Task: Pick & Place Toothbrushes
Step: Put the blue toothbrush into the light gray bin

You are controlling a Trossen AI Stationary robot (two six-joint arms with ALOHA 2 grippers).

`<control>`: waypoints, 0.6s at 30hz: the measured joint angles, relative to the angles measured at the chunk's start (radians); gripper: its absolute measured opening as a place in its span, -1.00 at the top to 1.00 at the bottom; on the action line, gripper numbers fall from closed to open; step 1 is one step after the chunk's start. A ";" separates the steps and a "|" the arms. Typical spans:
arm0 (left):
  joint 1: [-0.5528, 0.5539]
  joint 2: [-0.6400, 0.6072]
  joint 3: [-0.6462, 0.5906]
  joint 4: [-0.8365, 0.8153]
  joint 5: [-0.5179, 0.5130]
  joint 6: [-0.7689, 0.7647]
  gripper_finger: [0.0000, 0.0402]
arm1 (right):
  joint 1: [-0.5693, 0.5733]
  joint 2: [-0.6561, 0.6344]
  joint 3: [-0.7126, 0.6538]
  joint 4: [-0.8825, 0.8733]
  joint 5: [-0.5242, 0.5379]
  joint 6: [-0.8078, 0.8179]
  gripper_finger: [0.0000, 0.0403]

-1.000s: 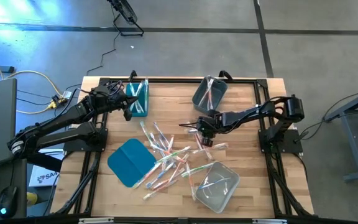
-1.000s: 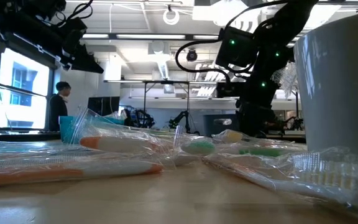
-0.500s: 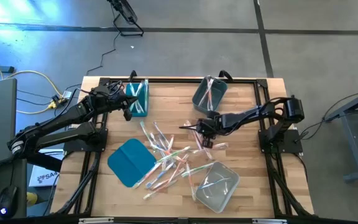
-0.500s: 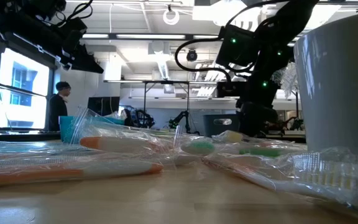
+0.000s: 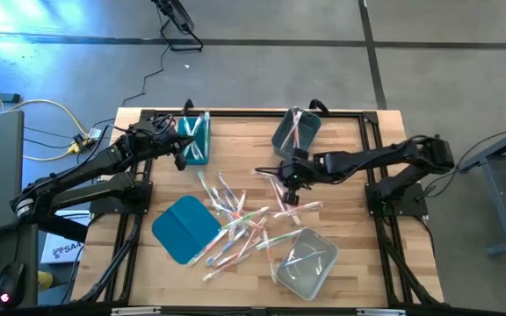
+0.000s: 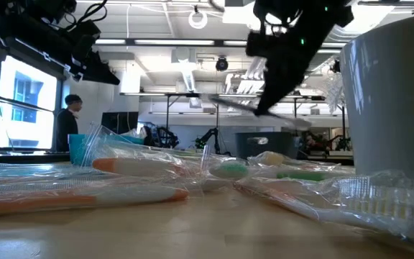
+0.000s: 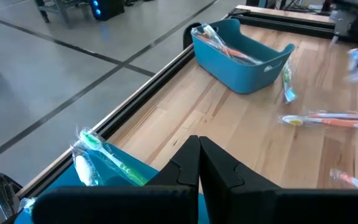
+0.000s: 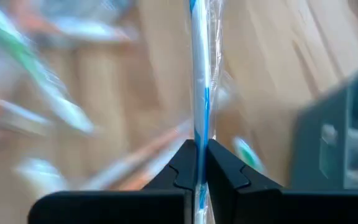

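Right gripper (image 5: 285, 178) pinching a blue toothbrush (image 8: 199, 81) just beside the grey bin (image 5: 296, 132): lift clear of the pile (image 5: 240, 224), release above the bin; left gripper (image 7: 199, 163) pressed together.

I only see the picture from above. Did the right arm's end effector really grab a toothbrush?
Observer: Yes. The right wrist view shows the right end effector shut on a thin, clear-wrapped, blue-striped toothbrush.
Operator: Is it off the table?
Observer: In the low view it hangs well above the wrapped toothbrushes lying on the wooden table.
Operator: And the left one?
Observer: The left wrist view shows the left end effector shut and empty, a green-headed toothbrush just ahead of it.
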 joint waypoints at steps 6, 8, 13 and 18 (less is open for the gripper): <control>0.000 0.000 0.000 -0.003 -0.001 0.000 0.99 | 0.062 -0.096 -0.002 -0.013 -0.091 0.055 0.95; 0.000 0.000 0.000 -0.003 0.000 -0.001 0.99 | 0.096 -0.125 -0.001 0.002 -0.101 0.093 0.95; 0.000 0.000 0.000 -0.004 0.000 -0.001 0.99 | 0.190 -0.173 -0.001 0.004 -0.075 0.193 0.95; 0.000 0.000 0.000 -0.003 0.000 -0.017 0.99 | 0.284 -0.177 -0.002 -0.002 -0.081 0.243 0.95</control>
